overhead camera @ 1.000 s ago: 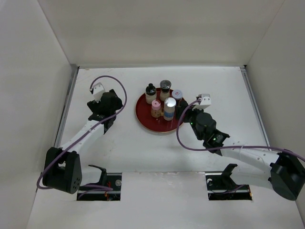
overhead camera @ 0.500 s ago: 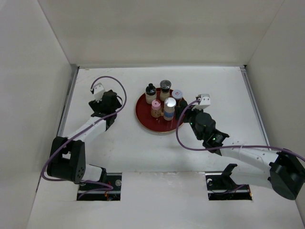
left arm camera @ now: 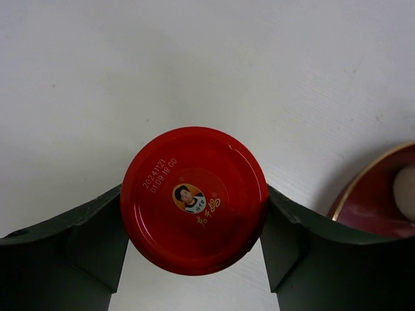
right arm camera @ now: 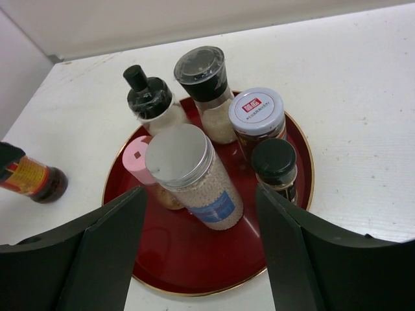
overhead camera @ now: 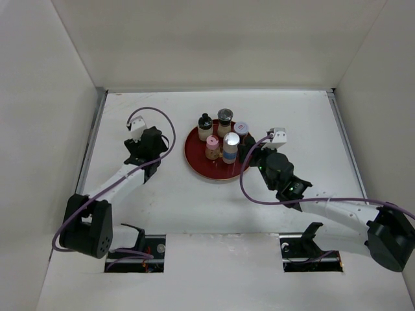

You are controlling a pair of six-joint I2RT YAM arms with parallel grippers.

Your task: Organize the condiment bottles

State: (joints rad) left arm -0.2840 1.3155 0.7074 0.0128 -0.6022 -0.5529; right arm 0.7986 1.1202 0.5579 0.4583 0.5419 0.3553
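While left fingers clamp red-capped jar, cap shows full-on, long axis end-on.

Three camera stations, each located against the red tray.
Top external: fixed, high, behind the near edge of the table, facing down, distant, tray near centre; left wrist: oblique, very close over the red-capped jar left of the tray, tray rim at the view's right edge; right wrist: close, oblique, from the tray's right, facing left across it; both wrist views share jar and tray.
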